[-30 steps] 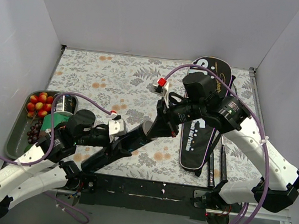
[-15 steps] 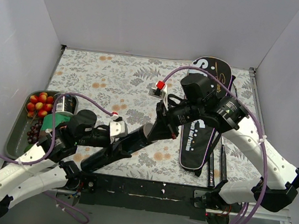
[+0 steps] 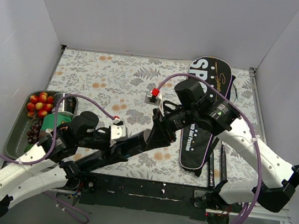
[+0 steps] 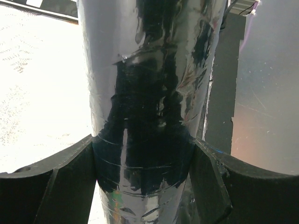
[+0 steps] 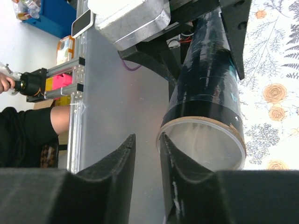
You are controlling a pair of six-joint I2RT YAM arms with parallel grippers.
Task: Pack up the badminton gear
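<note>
The long dark shuttle tube [image 3: 141,139] lies slanted above the table's near middle, and my left gripper [image 3: 121,144] is shut on it. In the left wrist view the glossy tube [image 4: 149,93] fills the space between both fingers [image 4: 70,177]. My right gripper [image 3: 157,132] is at the tube's upper end. In the right wrist view it [image 5: 146,137] stands open by a narrow gap, with nothing between the fingers. One fingertip [image 5: 163,140] touches the rim of the tube's open mouth [image 5: 205,140], which looks whitish inside. The black racket bag [image 3: 215,79] lies at the right, with the rackets [image 3: 212,171] beside it.
A dark tray [image 3: 14,140] with red fruit and cans sits at the left edge. The floral cloth [image 3: 104,78] covers the table. White walls close in the left, back and right. The black base rail [image 3: 144,188] runs along the near edge.
My right gripper was shut at the tube's end and has opened a little. It and the tube's upper end have shifted slightly down.
</note>
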